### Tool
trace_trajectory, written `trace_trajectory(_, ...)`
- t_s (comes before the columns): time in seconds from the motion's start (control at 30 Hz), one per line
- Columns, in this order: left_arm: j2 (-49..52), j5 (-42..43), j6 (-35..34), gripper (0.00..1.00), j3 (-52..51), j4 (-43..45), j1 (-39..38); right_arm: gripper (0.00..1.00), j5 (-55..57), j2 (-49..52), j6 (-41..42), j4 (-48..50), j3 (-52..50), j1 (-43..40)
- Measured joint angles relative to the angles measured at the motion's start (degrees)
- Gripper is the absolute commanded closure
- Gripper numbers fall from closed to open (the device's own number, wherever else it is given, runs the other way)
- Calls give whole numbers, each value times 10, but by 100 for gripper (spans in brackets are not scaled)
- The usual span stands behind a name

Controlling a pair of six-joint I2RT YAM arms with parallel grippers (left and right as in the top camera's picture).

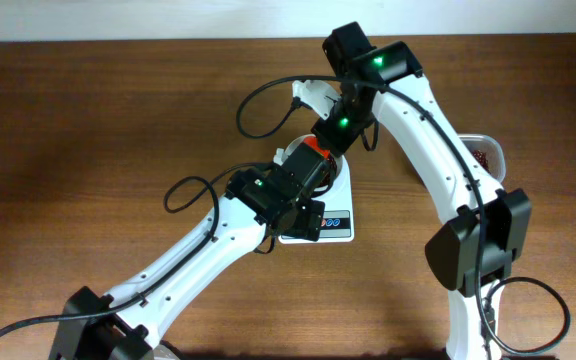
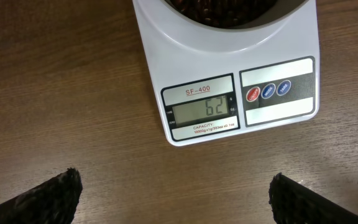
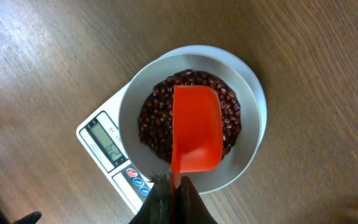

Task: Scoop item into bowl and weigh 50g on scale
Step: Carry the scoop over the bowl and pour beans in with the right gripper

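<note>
The left gripper [image 2: 176, 202] is being held spread wide and empty over the counter [image 2: 67, 93], on the near side of the scale [image 2: 157, 59], whose display is being read as 62. Beyond it, the bowl [image 3: 132, 102] is being carried on the scale's platform, with the beans [image 3: 157, 121] being held inside. Just above the beans, an orange scoop [image 3: 196, 130] is being pinched by its handle in the right gripper [image 3: 173, 190].
</note>
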Motion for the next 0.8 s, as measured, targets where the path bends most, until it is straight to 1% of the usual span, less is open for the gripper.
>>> trace_trajectory(0.53,0,0,0,1,0,0,0,96,33,29,-2,16,-1,-11)
trace_trajectory(0.8,0,0,0,1,0,0,0,96,10,24,-2,35,-49,-14)
